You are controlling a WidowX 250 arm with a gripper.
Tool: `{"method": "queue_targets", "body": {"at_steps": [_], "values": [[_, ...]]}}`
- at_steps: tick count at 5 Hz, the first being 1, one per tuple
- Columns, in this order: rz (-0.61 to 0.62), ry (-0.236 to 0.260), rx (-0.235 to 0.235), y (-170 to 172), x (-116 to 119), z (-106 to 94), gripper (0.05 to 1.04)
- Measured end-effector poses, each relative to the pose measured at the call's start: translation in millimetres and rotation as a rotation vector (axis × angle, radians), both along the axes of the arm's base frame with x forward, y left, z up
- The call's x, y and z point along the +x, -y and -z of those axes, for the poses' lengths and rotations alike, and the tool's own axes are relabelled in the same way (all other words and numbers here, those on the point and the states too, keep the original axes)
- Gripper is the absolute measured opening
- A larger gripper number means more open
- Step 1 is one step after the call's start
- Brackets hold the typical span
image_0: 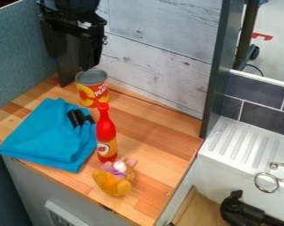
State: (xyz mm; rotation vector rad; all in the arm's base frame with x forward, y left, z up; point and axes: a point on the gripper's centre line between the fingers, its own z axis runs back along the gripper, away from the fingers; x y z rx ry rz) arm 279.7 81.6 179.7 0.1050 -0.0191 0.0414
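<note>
The black gripper (90,55) hangs at the upper left, just above and behind a red-and-yellow can (92,90) with a silver top. In front of the can, a red bottle (106,137) stands upright on the wooden counter. To its left lies a folded blue cloth (47,134), with small black pieces (80,118) on its upper right part. A small orange plush toy (113,182) with a pinkish-purple part lies near the front edge, just below the bottle.
The wooden counter (153,148) meets a whitewashed plank wall (159,55) at the back and a blue-green panel (20,53) at the left. A dark post (213,75) rises at the right. Beyond are a white ridged ledge (244,139), metal rings (267,182) and a black fixture (241,211).
</note>
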Motion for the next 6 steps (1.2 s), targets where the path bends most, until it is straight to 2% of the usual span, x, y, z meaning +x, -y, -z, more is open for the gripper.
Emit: {"method": "queue_targets", "body": {"at_steps": [1,3,4,5,6], "values": [[0.003,-0.037,-0.012,1,0,10.3,1.001],[-0.009,-0.014,-0.032,-20,13,3.7,1.001],[-0.02,-0.016,-0.019,-40,27,5.9,1.001],[-0.003,-0.015,0.014,-65,43,18.5,1.001],[-0.053,0.031,0.048,-83,55,34.8,1.001]]}}
